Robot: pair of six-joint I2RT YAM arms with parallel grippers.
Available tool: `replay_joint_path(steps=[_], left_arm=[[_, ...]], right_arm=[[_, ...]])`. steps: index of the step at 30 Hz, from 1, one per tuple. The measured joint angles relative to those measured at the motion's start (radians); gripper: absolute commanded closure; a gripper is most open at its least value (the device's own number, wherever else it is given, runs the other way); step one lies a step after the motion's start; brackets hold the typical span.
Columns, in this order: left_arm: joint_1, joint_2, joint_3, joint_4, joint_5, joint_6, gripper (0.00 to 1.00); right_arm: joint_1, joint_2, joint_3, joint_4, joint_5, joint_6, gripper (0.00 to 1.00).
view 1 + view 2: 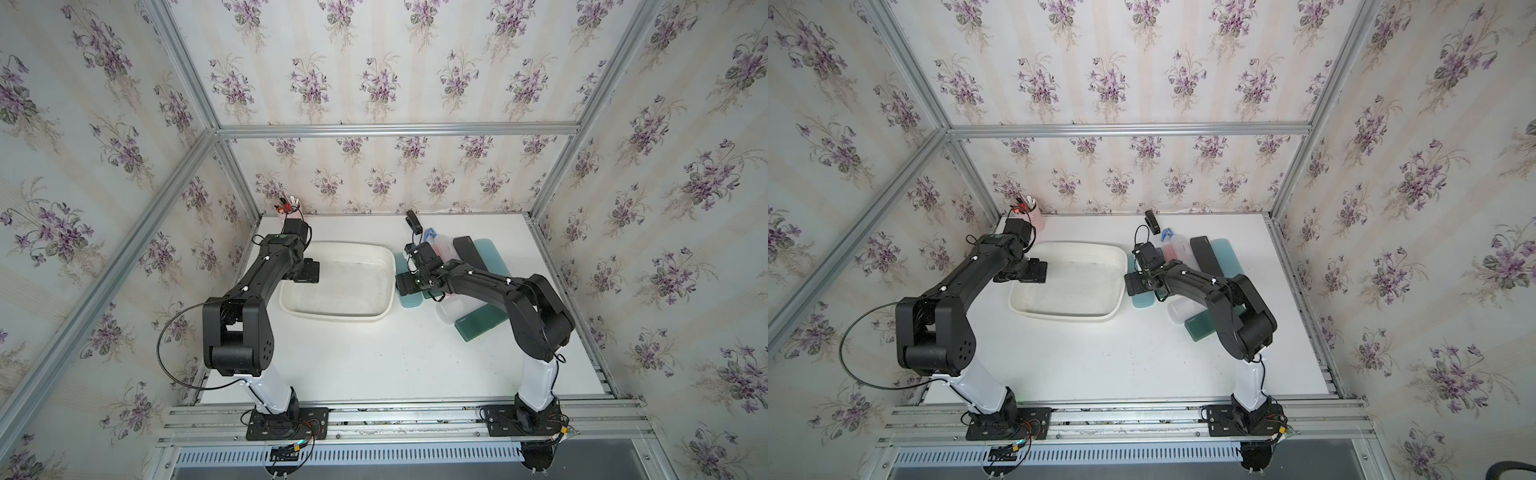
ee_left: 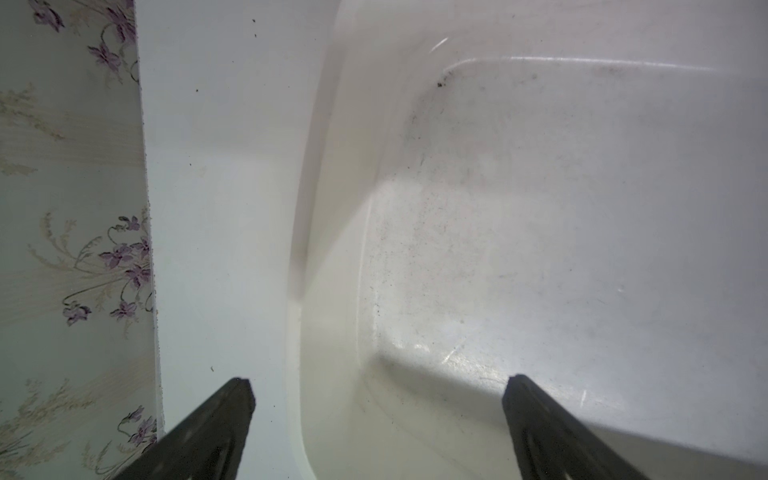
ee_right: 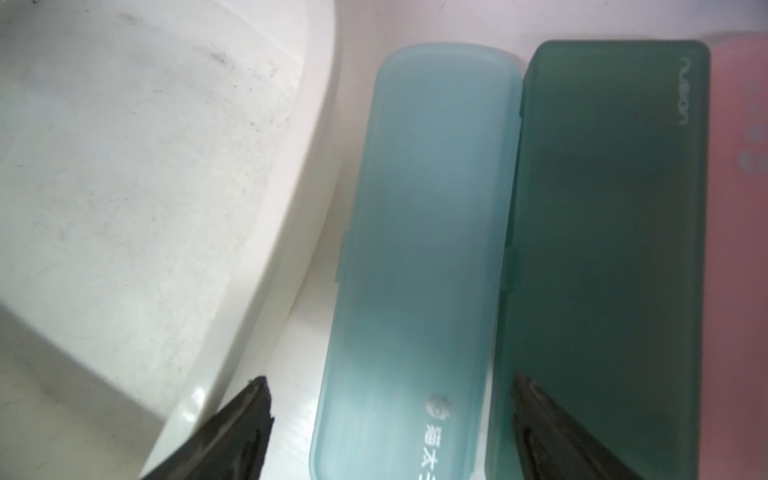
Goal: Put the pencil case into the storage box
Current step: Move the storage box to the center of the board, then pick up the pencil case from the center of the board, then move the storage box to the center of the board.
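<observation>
The storage box (image 1: pixel 332 319) (image 1: pixel 1067 316) is a white shallow tub in mid-table, with nothing inside it in either top view. My left gripper (image 1: pixel 308 271) (image 2: pixel 378 380) hangs open over the tub's left end, one finger outside its wall (image 2: pixel 303 374) and one inside. A light blue pencil case (image 3: pixel 424 208) (image 1: pixel 409 298) lies flat beside the tub's right wall (image 3: pixel 291 208). My right gripper (image 3: pixel 388 380) (image 1: pixel 405 282) is open just above it, its fingers either side and not touching. A dark green pencil case (image 3: pixel 602 208) lies against the blue one.
More cases are clustered at the right: a black one (image 1: pixel 469 253), a pale teal one (image 1: pixel 494 257), a pink one (image 1: pixel 1171 249), a frosted white one (image 1: pixel 451 309) and a teal one (image 1: pixel 478 326). A pink pen cup (image 1: pixel 1036 216) stands at the back left corner.
</observation>
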Motion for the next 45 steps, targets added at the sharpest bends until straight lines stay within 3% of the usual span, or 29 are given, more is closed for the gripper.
replay_joint_path(steps=[6,18,26,31,33,37,41,45], left_arm=[[0.000,-0.011,-0.026,0.017,0.011,0.000,0.01],[0.004,0.006,-0.040,0.043,0.028,0.004,0.01],[0.077,0.013,-0.011,0.053,0.006,0.004,0.01],[0.162,0.035,0.003,0.072,0.000,0.007,0.01],[0.190,0.059,0.008,0.080,0.005,0.012,0.01],[0.201,0.135,0.049,0.100,0.044,0.025,0.00],[0.203,0.184,0.076,0.122,0.069,0.031,0.10],[0.203,0.185,0.064,0.127,0.102,0.034,0.12]], right_arm=[[0.047,0.076,0.097,-0.034,0.052,0.006,0.06],[0.044,0.161,0.155,-0.095,0.142,-0.001,0.05],[0.037,0.185,0.157,-0.090,0.135,-0.007,0.06],[0.032,0.194,0.161,-0.069,0.122,-0.022,0.30],[0.028,0.192,0.161,-0.066,0.122,-0.029,0.35],[0.013,0.174,0.136,-0.049,0.119,-0.031,0.38],[0.002,0.146,0.094,-0.045,0.111,-0.027,0.40],[-0.006,0.122,0.054,-0.030,0.102,-0.024,0.41]])
